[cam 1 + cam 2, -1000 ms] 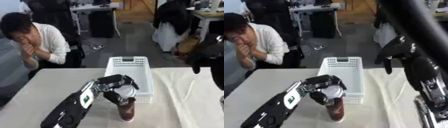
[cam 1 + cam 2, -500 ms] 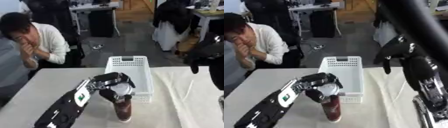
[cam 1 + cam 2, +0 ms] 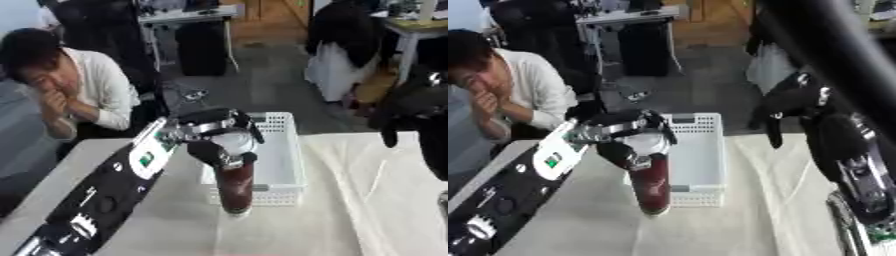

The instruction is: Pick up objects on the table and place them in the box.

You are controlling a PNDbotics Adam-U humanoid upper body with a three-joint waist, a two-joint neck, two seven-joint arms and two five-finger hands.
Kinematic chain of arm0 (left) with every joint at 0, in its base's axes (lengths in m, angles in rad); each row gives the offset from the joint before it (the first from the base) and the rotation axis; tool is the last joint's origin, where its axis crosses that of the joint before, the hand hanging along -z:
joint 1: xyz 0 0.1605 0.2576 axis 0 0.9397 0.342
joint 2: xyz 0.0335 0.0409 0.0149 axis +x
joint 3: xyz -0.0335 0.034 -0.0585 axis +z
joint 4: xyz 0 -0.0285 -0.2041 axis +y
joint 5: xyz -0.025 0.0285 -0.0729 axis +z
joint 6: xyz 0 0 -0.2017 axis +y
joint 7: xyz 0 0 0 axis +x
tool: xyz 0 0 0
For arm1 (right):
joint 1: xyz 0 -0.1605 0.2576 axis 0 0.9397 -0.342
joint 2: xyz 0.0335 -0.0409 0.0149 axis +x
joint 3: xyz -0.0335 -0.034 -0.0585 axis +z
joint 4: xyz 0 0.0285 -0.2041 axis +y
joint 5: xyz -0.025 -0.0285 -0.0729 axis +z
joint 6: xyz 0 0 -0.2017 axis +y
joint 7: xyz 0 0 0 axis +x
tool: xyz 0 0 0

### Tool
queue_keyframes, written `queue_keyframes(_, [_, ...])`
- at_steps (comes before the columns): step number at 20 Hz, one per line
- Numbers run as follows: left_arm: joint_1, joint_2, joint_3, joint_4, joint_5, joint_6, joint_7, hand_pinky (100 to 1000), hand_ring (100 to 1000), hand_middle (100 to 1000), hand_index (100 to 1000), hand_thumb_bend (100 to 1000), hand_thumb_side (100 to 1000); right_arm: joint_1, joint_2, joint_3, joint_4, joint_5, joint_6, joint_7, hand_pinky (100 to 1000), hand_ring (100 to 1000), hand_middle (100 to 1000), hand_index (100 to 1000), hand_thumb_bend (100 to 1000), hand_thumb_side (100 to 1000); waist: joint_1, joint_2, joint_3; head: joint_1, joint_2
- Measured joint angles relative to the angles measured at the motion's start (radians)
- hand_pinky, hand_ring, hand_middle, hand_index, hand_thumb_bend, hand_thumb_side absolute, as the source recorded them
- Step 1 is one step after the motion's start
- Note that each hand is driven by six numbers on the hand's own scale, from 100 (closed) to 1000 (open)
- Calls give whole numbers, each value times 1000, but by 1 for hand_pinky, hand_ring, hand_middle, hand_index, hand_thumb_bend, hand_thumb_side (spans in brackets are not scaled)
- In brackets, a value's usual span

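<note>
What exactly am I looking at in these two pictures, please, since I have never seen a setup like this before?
Both pictures come from a stereo camera in a humanoid robot's head, looking down at its work: a left eye view and a right eye view of the same moment, so they nearly match. The long black arm entering from the lower left is the robot's left arm. Its left hand has its fingers curled round the pale top of a dark red cup, which hangs upright just above the table. Right behind the cup stands a white basket with perforated walls, the box meant to receive things. The right hand hangs raised at the right, dark fingers pointing down, holding nothing. The table is pale, with a lighter cloth over its right part.
</note>
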Motion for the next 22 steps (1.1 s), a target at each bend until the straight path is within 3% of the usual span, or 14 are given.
queue_keyframes(3, [-26, 40, 11, -5, 6, 13, -4, 100, 100, 100, 111, 100, 648, 0, 0, 3, 0, -2, 1, 0, 198, 492, 534, 688, 100, 1000, 4, 0, -6, -6, 0])
queue_keyframes(8, [-55, 71, 52, 38, -38, 5, 27, 100, 100, 100, 109, 100, 647, -2, 6, 22, 0, -35, -15, -8, 202, 487, 523, 670, 242, 1000, 9, 0, -18, -22, 0])
queue_keyframes(13, [-55, 78, 89, 112, -109, -30, 82, 100, 100, 100, 108, 100, 646, -22, 10, 31, 0, -74, -41, -49, 204, 480, 514, 657, 265, 1000, 9, 13, -30, -72, 0])
queue_keyframes(17, [-61, 79, 111, 155, -163, -53, 124, 100, 100, 100, 105, 100, 644, -33, 17, 40, 0, -91, -42, -86, 193, 469, 502, 645, 238, 1000, 10, 20, -38, -111, 0])
queue_keyframes(18, [-64, 79, 116, 163, -177, -57, 136, 100, 100, 100, 104, 100, 643, -36, 19, 43, 0, -95, -40, -94, 189, 463, 495, 637, 190, 1000, 12, 21, -40, -115, 0])
queue_keyframes(22, [-70, 80, 140, 200, -238, -77, 193, 100, 100, 100, 101, 100, 640, -46, 27, 49, 0, -106, -22, -136, 179, 444, 475, 611, 243, 1000, 20, 24, -55, -123, -6])
